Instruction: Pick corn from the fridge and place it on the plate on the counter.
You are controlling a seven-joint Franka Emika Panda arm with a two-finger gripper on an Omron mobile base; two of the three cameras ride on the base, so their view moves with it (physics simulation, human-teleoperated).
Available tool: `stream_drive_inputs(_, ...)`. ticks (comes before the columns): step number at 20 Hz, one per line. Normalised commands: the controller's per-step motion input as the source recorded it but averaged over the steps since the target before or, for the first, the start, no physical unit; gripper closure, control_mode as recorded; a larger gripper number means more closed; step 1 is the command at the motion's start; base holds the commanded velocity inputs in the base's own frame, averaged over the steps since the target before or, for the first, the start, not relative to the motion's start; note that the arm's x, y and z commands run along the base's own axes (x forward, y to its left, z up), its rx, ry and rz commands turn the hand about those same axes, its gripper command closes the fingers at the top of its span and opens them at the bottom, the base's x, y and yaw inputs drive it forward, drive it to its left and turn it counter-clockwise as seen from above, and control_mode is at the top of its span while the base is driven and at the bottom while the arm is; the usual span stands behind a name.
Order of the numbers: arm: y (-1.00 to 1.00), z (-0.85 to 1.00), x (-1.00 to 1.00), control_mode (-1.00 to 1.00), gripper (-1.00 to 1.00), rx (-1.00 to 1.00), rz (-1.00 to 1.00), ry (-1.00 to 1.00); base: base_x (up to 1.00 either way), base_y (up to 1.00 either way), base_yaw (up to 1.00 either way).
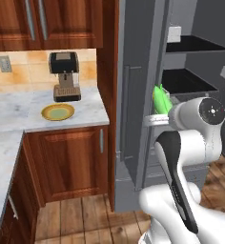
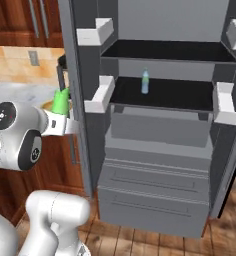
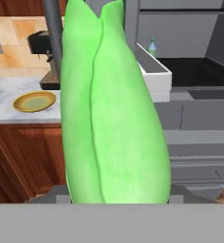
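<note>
Green corn (image 3: pixel 114 109) upright, tip upward

This is a home kitchen. A marbled counter (image 1: pixel 19 107) tops reddish wooden cabinets (image 1: pixel 66 157), with a coffee machine (image 1: pixel 65 76) at twelve o'clock from a plate (image 1: pixel 57 112). A tiled backsplash (image 1: pixel 24 66) carries an outlet (image 1: pixel 5 63). An open fridge (image 2: pixel 160 125) holds a bottle (image 2: pixel 145 81).

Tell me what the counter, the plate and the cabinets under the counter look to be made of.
Counter: looks like polished stone, probably marble, from its white-grey veined pattern. Plate: seems glazed ceramic, with a smooth yellow-orange rim and pale green centre, though the rendering leaves it open. Cabinets: reddish-brown wood with visible grain and a slight varnished sheen, fitted with a grey, metal-looking handle.
</note>
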Motion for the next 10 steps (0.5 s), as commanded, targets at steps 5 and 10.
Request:
stream_drive_inputs(5, 0.0, 0.0, 0.0, 1.0, 1.0, 0.0, 0.0, 0.0, 0.0, 0.57, 0.0)
stream_drive_inputs(10, 0.0, 0.0, 0.0, 1.0, 1.0, 0.0, 0.0, 0.0, 0.1, 0.57, 0.0)
